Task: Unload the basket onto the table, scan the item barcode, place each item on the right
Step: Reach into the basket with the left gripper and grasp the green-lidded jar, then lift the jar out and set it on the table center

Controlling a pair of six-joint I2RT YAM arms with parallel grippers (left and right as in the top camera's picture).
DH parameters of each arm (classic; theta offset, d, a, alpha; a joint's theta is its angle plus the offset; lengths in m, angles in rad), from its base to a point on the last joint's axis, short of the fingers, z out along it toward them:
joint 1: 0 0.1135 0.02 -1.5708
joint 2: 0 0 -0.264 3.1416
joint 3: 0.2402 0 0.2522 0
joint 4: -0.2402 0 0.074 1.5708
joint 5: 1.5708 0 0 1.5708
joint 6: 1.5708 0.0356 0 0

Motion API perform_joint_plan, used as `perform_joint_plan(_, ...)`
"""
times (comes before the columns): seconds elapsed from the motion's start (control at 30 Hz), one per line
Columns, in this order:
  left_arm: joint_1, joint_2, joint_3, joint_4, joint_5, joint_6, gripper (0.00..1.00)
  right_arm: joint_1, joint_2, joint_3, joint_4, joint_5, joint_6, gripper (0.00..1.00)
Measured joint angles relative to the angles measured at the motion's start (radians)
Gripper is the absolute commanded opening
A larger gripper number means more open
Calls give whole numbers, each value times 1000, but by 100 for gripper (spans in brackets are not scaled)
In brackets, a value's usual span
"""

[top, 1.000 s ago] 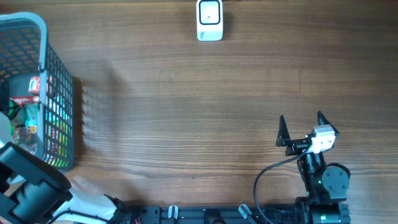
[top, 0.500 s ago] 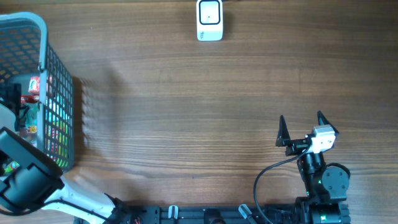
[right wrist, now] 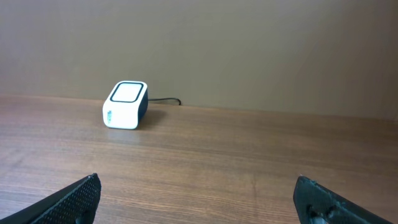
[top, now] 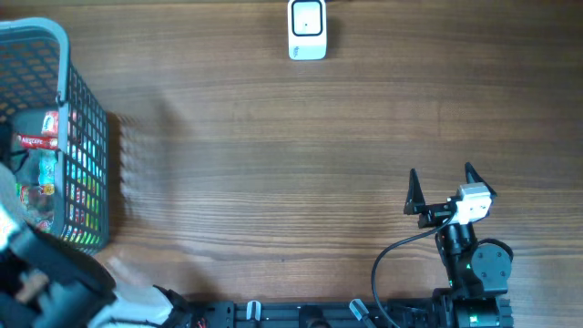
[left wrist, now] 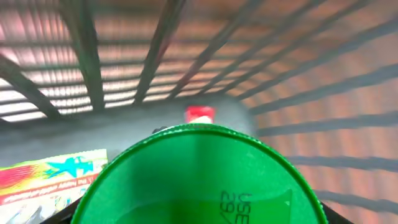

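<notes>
Green-capped item (left wrist: 199,180) was held in the left fingers, being lifted out of the basket; right fingers (top: 415,196) stood wide open, empty.

Mock shop checkout: barcode scanner (top: 307,29) at top centre, mesh shopping basket (top: 87,155) of packaged groceries (top: 36,139) at left, on wooden tabletop (top: 273,155).

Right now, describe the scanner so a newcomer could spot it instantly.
On the wooden table, look to the middle of its top edge in the overhead view. The scanner is a small white box with a dark-framed square window on top. It stands alone on bare wood, unlike the packets inside the basket at left.
</notes>
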Motion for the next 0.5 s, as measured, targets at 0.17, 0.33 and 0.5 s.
perform_joint_plan(0.17,4,-341,0,-4,151,-27,65,0,0,0,0,0,0,100)
perform_joint_plan(0.33,-123,-570,0,-5,535,-185,64,0,0,0,0,0,0,100)
perform_joint_plan(0.5,-557,-525,0,-210,618,-194,62,0,1,0,0,3,0,100)
